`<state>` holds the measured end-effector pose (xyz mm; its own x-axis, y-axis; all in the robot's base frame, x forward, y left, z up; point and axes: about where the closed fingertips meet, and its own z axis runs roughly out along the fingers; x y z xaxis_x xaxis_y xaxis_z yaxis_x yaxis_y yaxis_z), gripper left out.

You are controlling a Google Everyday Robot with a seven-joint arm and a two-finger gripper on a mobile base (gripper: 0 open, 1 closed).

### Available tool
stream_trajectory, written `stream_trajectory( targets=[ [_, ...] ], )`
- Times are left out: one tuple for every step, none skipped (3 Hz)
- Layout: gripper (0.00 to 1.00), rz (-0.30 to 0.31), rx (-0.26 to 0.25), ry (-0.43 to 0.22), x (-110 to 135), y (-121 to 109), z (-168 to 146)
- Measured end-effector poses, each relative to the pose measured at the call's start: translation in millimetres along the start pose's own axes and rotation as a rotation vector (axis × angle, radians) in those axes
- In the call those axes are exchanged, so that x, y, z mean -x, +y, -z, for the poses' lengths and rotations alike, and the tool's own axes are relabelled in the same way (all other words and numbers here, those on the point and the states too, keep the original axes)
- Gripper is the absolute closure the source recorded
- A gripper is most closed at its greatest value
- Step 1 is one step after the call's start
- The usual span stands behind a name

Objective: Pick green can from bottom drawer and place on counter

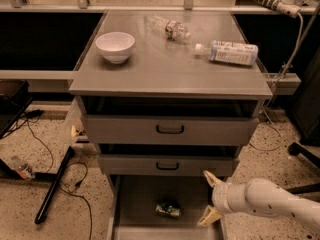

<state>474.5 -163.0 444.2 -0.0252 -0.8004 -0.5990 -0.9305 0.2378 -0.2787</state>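
The green can (168, 209) lies on its side on the grey floor of the open bottom drawer (135, 199), near the middle. My gripper (209, 198) is at the drawer's right side, to the right of the can and apart from it. Its two pale fingers are spread wide, one high (211, 178) and one low (208, 217), with nothing between them. The white arm reaches in from the lower right. The counter (165, 69) is the grey top of the cabinet above.
On the counter stand a white bowl (115, 46) at the left and two clear plastic bottles lying down, one at the back (170, 27) and one at the right (232, 52). Two upper drawers with black handles (170, 129) stick out slightly. Cables and a black pole (52, 191) lie on the floor left.
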Motion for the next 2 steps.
stream_trajectory(
  targets=[
    [0.00, -0.027, -0.008, -0.024, -34, 4, -36],
    [0.00, -0.057, 0.014, -0.064, -59, 7, -70]
  ],
)
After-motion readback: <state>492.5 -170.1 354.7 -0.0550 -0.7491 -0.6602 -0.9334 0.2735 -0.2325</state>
